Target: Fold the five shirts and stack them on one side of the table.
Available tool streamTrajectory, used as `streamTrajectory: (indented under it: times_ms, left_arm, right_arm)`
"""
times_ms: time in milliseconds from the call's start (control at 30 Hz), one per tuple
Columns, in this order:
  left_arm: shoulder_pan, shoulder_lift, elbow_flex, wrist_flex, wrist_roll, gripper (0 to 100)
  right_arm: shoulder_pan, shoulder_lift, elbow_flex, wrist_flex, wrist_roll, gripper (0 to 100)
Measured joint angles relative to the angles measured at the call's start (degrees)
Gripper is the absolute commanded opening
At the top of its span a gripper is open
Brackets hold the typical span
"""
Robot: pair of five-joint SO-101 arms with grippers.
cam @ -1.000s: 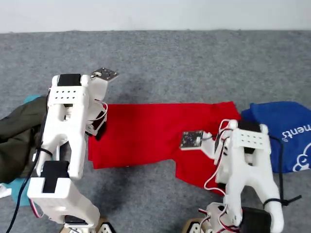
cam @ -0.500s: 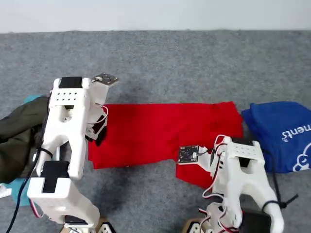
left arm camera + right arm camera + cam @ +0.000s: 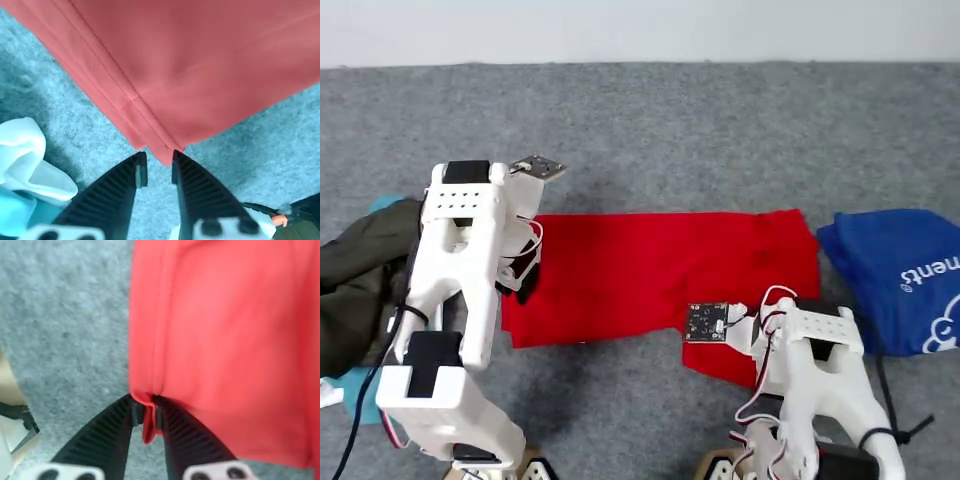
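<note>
Red shirt lies flat across the middle of the high view, its lower right part reaching lowest. Bare grey carpet stretches above it. A blue shirt sits at the right edge and a dark olive garment at the left. The right gripper pinches the red hem. The left gripper has its jaws slightly apart around a left corner.

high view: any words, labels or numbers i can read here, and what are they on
On the blue shirt: white lettering by a white cloud outline, partly hidden in the folds, no whole word readable.
On the circuit boards at the arms' wrists: markings too small to read.
On the red shirt: none.
</note>
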Motion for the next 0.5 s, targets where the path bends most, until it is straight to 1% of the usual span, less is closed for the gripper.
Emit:
streamTrajectory:
  times_ms: [67,300,500]
  left_arm:
    - [0.0,0.0,0.0,0.0,0.0,9]
    - [0.0,0.0,0.0,0.0,0.0,9]
    - [0.0,0.0,0.0,0.0,0.0,9]
  right_arm:
    - [-0.09,0.35,-1.49,0.53,0.0,2.4]
    - [-0.09,1.14,-12.31,9.67,-0.09,1.0]
    - [-0.35,1.14,-14.77,10.81,-0.26,0.9]
